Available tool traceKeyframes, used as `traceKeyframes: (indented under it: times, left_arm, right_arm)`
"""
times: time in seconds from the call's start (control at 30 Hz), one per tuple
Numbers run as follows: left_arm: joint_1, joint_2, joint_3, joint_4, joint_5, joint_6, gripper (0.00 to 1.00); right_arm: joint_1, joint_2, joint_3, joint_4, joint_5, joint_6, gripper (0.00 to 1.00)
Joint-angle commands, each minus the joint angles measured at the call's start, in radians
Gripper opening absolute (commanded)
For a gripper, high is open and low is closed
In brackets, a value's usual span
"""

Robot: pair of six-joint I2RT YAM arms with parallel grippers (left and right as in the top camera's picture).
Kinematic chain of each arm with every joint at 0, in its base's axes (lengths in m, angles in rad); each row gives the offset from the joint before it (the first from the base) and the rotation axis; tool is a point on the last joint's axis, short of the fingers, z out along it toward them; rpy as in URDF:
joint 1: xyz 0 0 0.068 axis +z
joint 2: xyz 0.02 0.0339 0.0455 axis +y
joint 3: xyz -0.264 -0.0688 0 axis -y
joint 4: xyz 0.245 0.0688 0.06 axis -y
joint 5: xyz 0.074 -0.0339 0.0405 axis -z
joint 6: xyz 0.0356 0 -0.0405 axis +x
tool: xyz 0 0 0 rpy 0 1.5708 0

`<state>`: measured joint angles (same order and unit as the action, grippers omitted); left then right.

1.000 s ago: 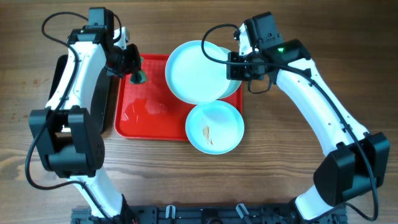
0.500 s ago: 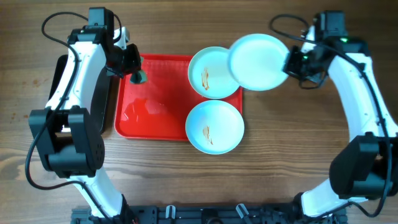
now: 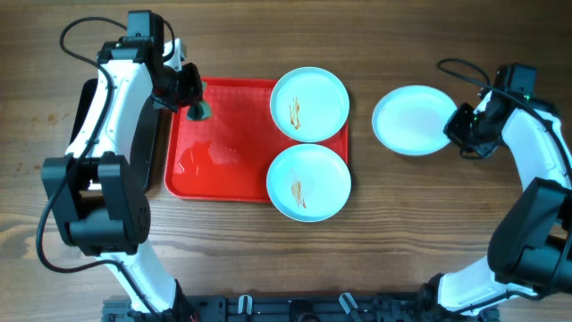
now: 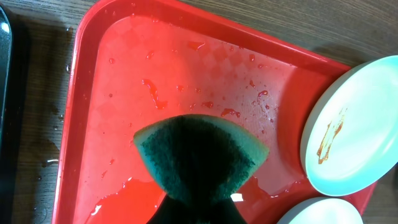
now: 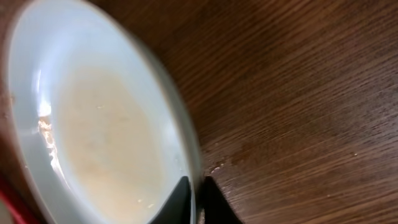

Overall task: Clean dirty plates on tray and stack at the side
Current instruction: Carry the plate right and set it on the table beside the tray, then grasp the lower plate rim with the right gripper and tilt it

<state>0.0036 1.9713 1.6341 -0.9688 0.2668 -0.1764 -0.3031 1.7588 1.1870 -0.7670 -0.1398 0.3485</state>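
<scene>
Your right jaws are clamped on the rim of the clean plate (image 3: 409,121), above the surface at frame right. Your left jaws pinch a green sponge (image 4: 199,155) over the upper left of the tray (image 3: 223,152).

Sponge mostly behind left hand

Rear plate (image 3: 309,105), front plate (image 3: 308,182) on tray (image 3: 214,143), right side; third plate (image 3: 412,120) held above table (image 3: 402,224) right of it; sponge (image 3: 198,109) over tray's back-left.
</scene>
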Motion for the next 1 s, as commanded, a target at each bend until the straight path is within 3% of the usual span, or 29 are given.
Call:
traceKeyframes:
  times: [0.0, 0.03, 0.07, 0.13, 0.3, 0.53, 0.8, 0.97]
  left_arm:
    - [-0.002, 0.002, 0.019, -0.001, -0.002, 0.012, 0.04]
    - [-0.002, 0.002, 0.019, 0.000, -0.002, 0.012, 0.04]
    - [-0.002, 0.002, 0.019, 0.000, -0.002, 0.012, 0.04]
    - [-0.002, 0.002, 0.019, 0.000, -0.003, 0.013, 0.04]
    - [-0.002, 0.002, 0.019, 0.000, -0.002, 0.013, 0.04]
    - [-0.002, 0.002, 0.019, 0.000, -0.002, 0.013, 0.04]
    - [-0.002, 0.002, 0.019, 0.000, -0.002, 0.013, 0.04]
    - [-0.002, 0.002, 0.019, 0.000, -0.002, 0.013, 0.04]
  right_arm:
    - [-0.002, 0.041, -0.007, 0.013, 0.039, -0.006, 0.22]
    - [-0.002, 0.043, -0.007, 0.014, 0.039, -0.006, 0.29]
    - [-0.002, 0.043, -0.006, 0.013, 0.034, -0.010, 0.44]
    - [-0.002, 0.036, 0.018, -0.029, -0.014, -0.053, 0.51]
    - [0.025, -0.101, 0.122, -0.206, -0.299, -0.195, 0.55]
    - [0.231, -0.179, 0.092, -0.364, -0.332, -0.187, 0.56]
    - [0.451, -0.179, -0.134, -0.193, -0.317, -0.113, 0.56]
    - [0.603, -0.157, -0.182, -0.092, -0.177, -0.010, 0.56]
